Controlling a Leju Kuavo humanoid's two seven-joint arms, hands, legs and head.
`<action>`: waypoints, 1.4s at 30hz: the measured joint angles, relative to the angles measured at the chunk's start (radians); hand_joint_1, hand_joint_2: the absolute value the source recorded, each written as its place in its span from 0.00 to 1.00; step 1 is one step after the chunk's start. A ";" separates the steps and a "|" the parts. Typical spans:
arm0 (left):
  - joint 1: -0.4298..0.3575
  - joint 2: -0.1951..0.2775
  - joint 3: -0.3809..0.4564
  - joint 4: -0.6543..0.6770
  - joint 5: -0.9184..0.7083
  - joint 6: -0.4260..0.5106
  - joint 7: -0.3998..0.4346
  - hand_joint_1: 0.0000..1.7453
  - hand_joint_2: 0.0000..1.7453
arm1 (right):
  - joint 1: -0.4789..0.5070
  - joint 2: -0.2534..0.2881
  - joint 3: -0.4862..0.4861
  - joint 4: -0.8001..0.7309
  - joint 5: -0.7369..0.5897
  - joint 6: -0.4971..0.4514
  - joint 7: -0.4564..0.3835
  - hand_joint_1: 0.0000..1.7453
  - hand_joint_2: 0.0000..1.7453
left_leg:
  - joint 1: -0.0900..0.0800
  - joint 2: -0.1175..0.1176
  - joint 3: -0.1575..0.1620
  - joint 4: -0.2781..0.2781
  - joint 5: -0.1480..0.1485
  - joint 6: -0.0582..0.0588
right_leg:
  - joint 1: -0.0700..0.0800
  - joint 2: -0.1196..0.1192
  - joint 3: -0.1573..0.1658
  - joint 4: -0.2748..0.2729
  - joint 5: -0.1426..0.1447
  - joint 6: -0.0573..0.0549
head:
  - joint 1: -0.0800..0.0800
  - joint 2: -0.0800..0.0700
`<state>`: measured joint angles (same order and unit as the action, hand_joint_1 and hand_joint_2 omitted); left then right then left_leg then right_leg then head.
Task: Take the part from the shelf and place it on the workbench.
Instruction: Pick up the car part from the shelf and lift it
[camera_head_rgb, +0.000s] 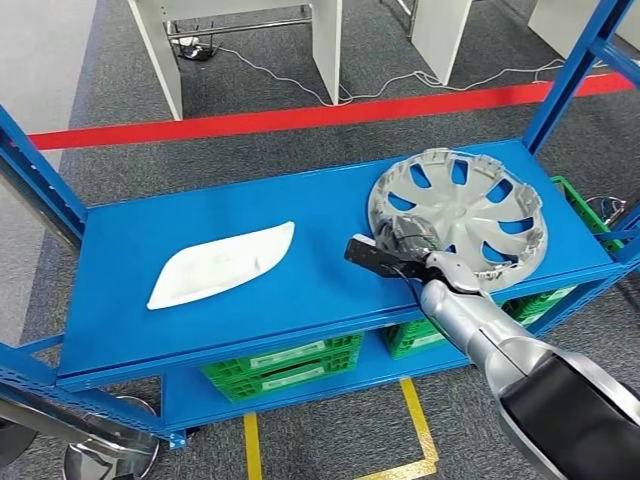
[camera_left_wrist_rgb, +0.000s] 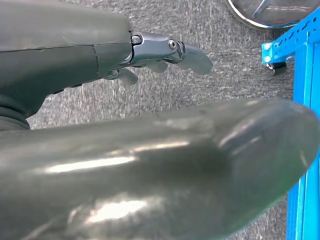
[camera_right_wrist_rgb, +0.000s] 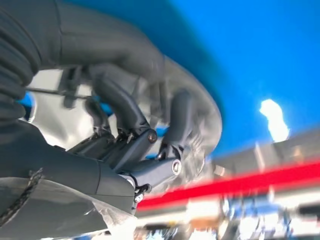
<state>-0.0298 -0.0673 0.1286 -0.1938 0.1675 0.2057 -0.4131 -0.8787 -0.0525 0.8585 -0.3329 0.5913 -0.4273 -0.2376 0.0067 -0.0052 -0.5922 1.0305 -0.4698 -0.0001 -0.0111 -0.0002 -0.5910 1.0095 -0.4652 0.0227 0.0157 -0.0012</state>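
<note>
A silver wheel cover (camera_head_rgb: 468, 205) lies at the right end of the blue shelf's top deck (camera_head_rgb: 317, 200). My right hand (camera_head_rgb: 400, 250) is at the cover's near left rim. In the right wrist view its dark fingers (camera_right_wrist_rgb: 143, 145) curl over the rim of the wheel cover (camera_right_wrist_rgb: 203, 115) with the thumb on the other side, gripping it. A white elongated trim part (camera_head_rgb: 223, 265) lies flat on the left half of the deck, untouched. My left hand (camera_left_wrist_rgb: 162, 52) hangs over grey carpet beside the shelf frame, fingers stretched out and holding nothing.
Green crates (camera_head_rgb: 287, 365) sit on the lower shelf. Blue uprights (camera_head_rgb: 573, 70) stand at the shelf's corners. A red floor line (camera_head_rgb: 302, 118) runs behind the shelf and yellow tape (camera_head_rgb: 419, 425) lies in front. White table legs (camera_head_rgb: 324, 40) stand beyond.
</note>
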 joint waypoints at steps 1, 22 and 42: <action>0.000 0.000 0.000 0.000 0.000 0.000 0.000 0.00 0.00 | 0.002 0.002 -0.005 -0.001 0.000 -0.046 -0.017 0.00 1.00 | 0.001 0.000 -0.008 0.018 -0.015 -0.005 | -0.002 -0.001 0.001 -0.002 0.002 -0.006 | -0.001 0.000; 0.001 0.002 0.000 0.000 -0.002 -0.017 0.000 0.00 0.00 | 0.048 0.000 -0.107 -0.025 -0.060 -0.227 -0.147 0.00 0.00 | 0.004 0.002 0.001 -0.020 0.019 0.032 | -0.002 0.001 -0.141 0.273 -0.111 0.027 | 0.006 0.000; 0.004 0.000 0.000 0.000 0.010 -0.017 -0.002 0.00 0.00 | 0.117 -0.032 -0.135 -0.096 -0.111 -0.142 -0.093 0.00 1.00 | -0.005 0.002 0.000 0.018 0.007 0.016 | 0.011 0.002 -0.003 -0.002 0.006 -0.018 | 0.002 0.000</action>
<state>-0.0256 -0.0672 0.1285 -0.1938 0.1780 0.1884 -0.4147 -0.7619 -0.0845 0.7232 -0.4292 0.4801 -0.5690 -0.3305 0.0018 -0.0027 -0.5924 1.0484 -0.4626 0.0158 0.0002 0.0022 -0.5937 1.0071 -0.4591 0.0049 0.0173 -0.0013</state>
